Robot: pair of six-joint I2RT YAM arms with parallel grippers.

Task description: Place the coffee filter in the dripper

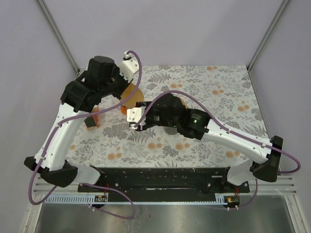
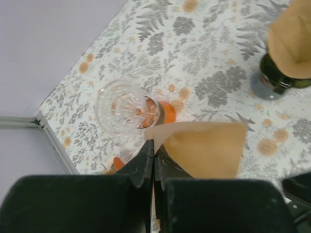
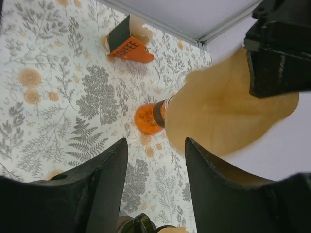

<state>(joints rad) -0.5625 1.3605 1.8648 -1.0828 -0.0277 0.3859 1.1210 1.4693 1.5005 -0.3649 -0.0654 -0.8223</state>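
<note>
The left gripper holds a brown paper filter over the flowered table, its fingers pressed together on one edge, near the glass flask. The right gripper hangs close by, fingers apart and empty. The dripper stands well apart from that filter. A second brown paper covers its mouth; whether it is seated I cannot tell. The held filter is not yet placed.

Matt paper against glossy glass and plastic
The tan matt paper coffee filter looks smooth; the clear ribbed glass flask and the dark olive-green translucent plastic dripper shine; the floral-printed table is matt.
</note>
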